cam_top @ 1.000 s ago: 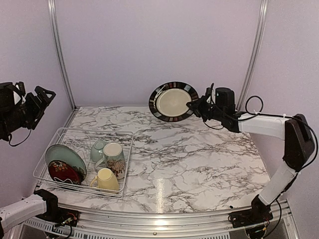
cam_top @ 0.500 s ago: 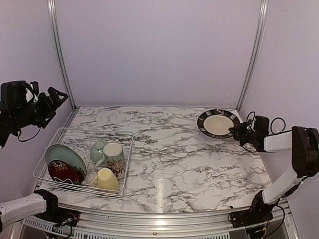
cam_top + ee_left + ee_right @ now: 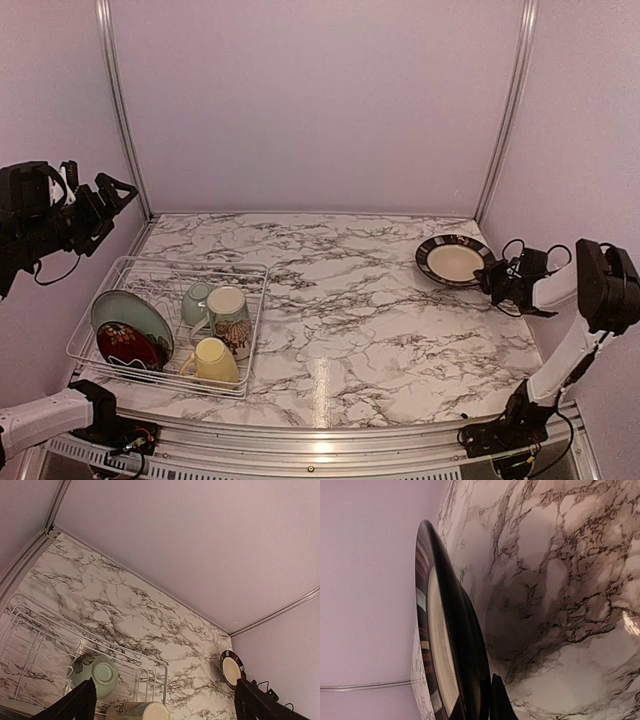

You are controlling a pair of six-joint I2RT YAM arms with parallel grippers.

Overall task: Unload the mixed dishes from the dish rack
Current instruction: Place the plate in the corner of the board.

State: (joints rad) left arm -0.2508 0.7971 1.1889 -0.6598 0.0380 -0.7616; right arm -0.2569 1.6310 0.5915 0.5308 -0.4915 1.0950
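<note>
- Grips the black-rimmed cream plate point(image 3: 454, 261) by its rim in the right gripper point(image 3: 492, 277), low at 3 o'clock on the surface point(image 3: 360, 320).
- Holds the left gripper point(image 3: 112, 203) wide open, high at 9 o'clock.
- Shows the dish rack point(image 3: 190, 264) at 8 o'clock.

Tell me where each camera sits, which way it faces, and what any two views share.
Top external: above and behind, facing the whole table, dish rack left; both arms show, left gripper raised, right gripper at the black-rimmed cream plate.
Left wrist: high over the rack, facing far right; its spread fingers show.
Right wrist: low, along the plate's edge; both fingers show.
All three share the plate.
</note>
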